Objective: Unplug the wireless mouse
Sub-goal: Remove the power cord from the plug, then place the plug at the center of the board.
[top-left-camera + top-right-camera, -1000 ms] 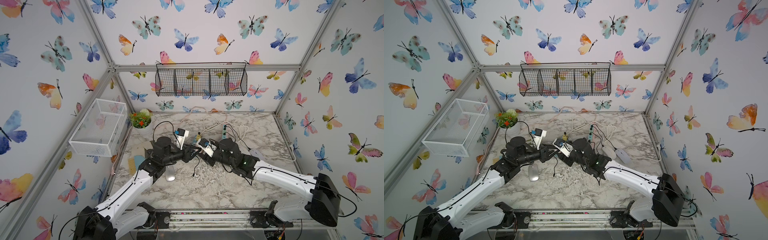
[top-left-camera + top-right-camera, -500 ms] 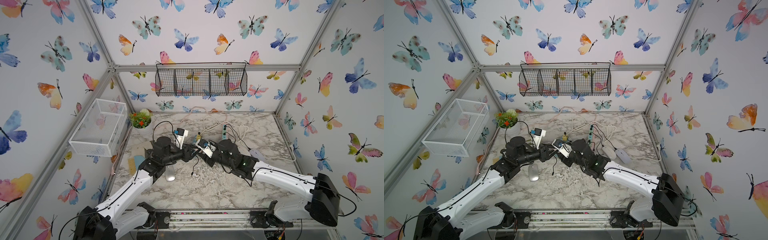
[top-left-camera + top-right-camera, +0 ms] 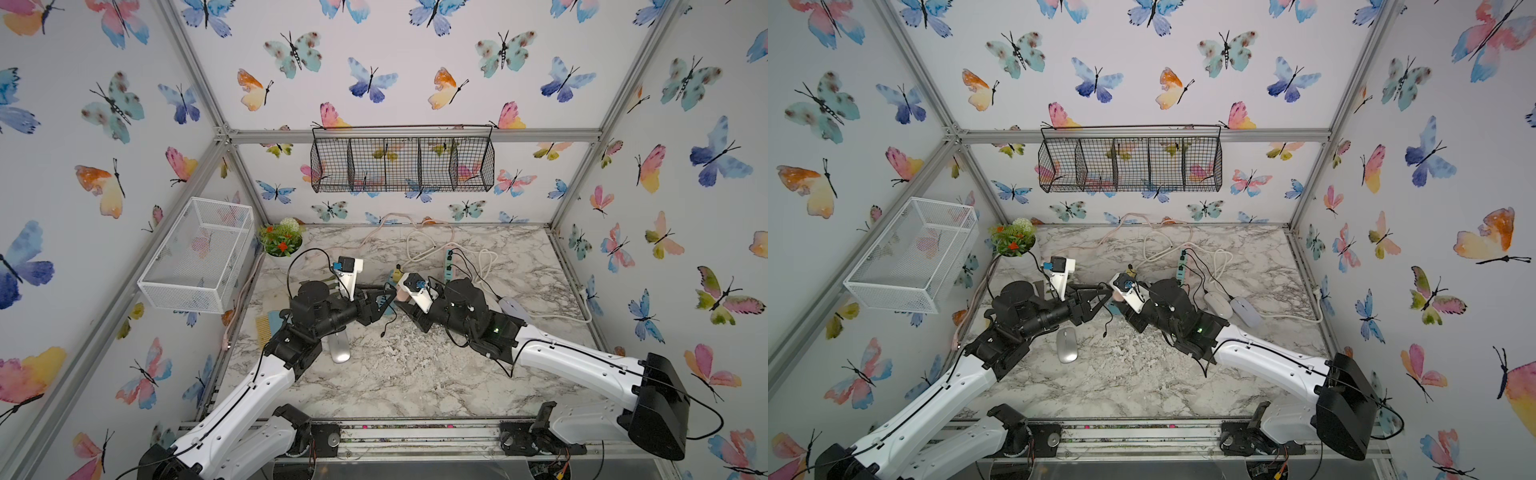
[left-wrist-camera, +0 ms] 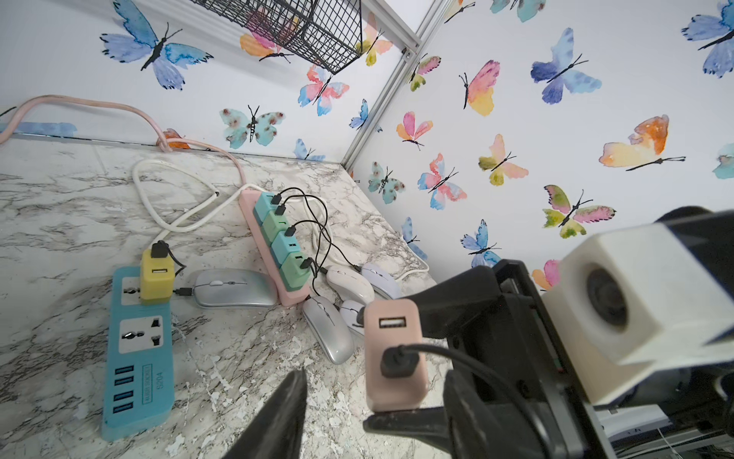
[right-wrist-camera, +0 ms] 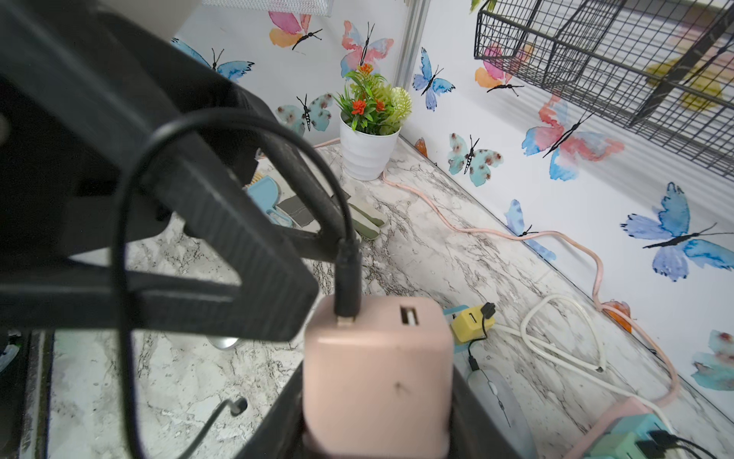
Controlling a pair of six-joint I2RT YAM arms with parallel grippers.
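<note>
Saw a white wire basket (image 3: 199, 253) on the left wall and a small fake plant (image 3: 282, 241) in a white pot. Found the silver mouse (image 3: 1067, 345), smooth and egg-shaped, lying flat on the table beside the left arm, with nothing plugged into it. Spotted a thin black cable (image 5: 347, 274) plugged by one end into a blocky pink charger (image 4: 395, 353) with rounded corners. Saw its loose end hanging low, near the mouse but apart from it.

Found the left gripper (image 3: 1102, 299) with its hard black fingers (image 5: 238, 254) spread apart, gripping nothing, tips just beside the charger. Found the right gripper (image 3: 402, 300) squeezed tight on the pink charger, held up above the table.

Down on the table there, saw a flat blue power strip (image 4: 139, 357) with a yellow charger (image 4: 157, 278) in it. Further right, saw a pink power strip (image 4: 270, 246) full of green and blue plugs, and more mice (image 4: 349, 284). Noticed a shiny marble table (image 3: 415, 382), a black wire basket (image 3: 401, 164) high on the back wall, and painted butterflies on every wall.
</note>
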